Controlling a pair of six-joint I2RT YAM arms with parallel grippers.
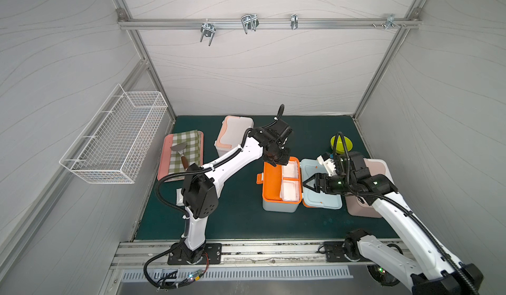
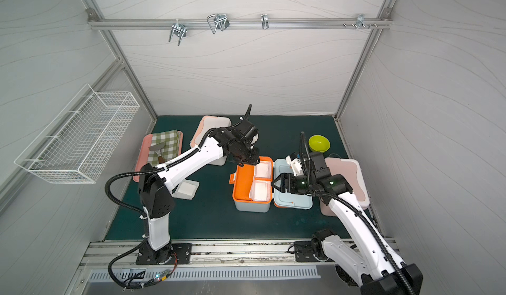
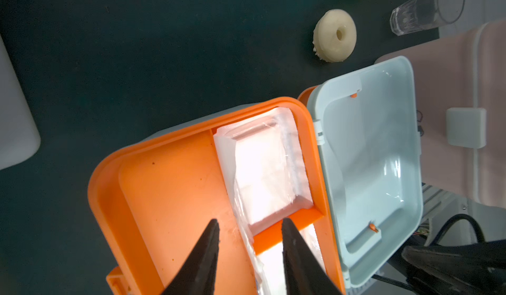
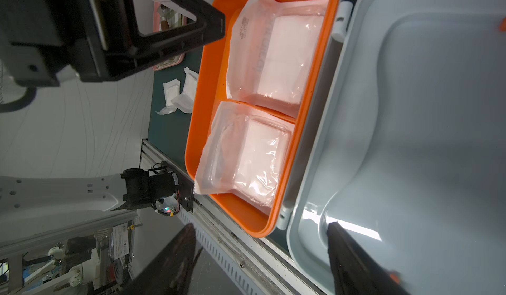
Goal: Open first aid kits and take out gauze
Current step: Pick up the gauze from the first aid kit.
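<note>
Jaws parted on both sides: our right gripper (image 1: 304, 186) hangs over the open lid (image 1: 321, 199) of the light blue kit (image 1: 279, 207), right of centre on the mat (image 1: 241, 219). Just beyond, our left gripper (image 3: 250, 222) straddles the wrapper edge of a gauze pad (image 3: 260, 170) in the orange tray (image 3: 169, 184). Next, we reckon: pinch, lift clear.

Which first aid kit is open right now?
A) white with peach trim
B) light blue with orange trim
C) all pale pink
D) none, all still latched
B: the light blue kit has its lid flipped over flat beside it, exposing the orange tray with two wrapped gauze packs inside.
</note>
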